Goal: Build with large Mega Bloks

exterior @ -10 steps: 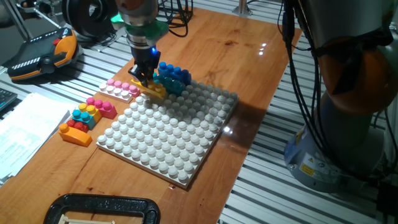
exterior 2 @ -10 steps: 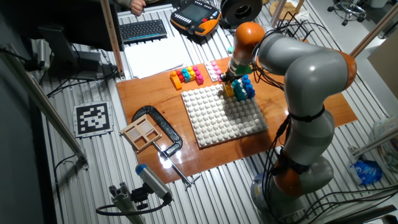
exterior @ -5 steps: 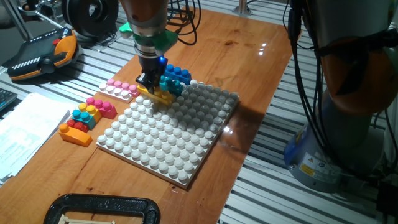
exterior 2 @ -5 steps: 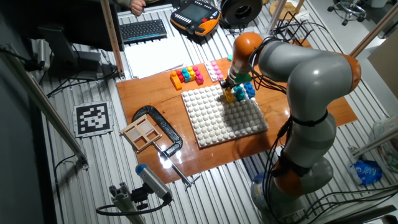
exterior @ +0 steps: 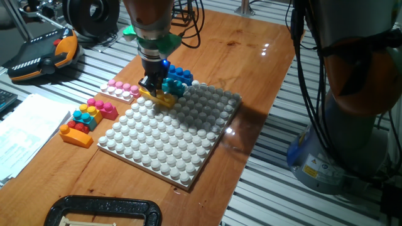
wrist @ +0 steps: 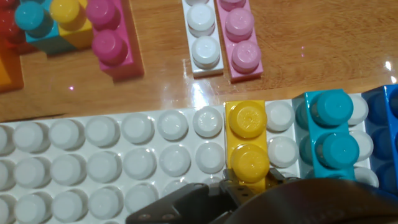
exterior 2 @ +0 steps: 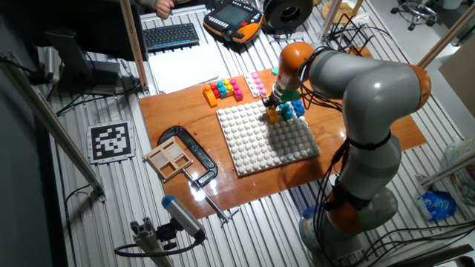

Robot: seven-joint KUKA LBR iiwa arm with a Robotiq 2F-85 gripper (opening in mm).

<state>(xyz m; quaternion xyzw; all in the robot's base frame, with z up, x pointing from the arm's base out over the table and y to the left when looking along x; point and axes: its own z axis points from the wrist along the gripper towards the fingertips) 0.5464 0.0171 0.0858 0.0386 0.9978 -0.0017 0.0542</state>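
My gripper is shut on a yellow brick that sits on the back edge row of the white studded baseplate. In the hand view the yellow brick shows two studs, and its near end runs between my fingers. One stud column to its right stands a cyan brick, with a dark blue brick beyond it. From the other fixed view my gripper hangs over the yellow brick, next to the cyan brick and the dark blue brick.
Pink and white flat bricks lie on the wood just behind the baseplate. A cluster of pink, cyan, yellow, red and orange bricks sits at the left. A black clamp lies near the front edge and a pendant at the back left.
Since a second ago my gripper has carried the yellow brick a short way and down at the baseplate's back edge. Over the last half second it has barely moved.
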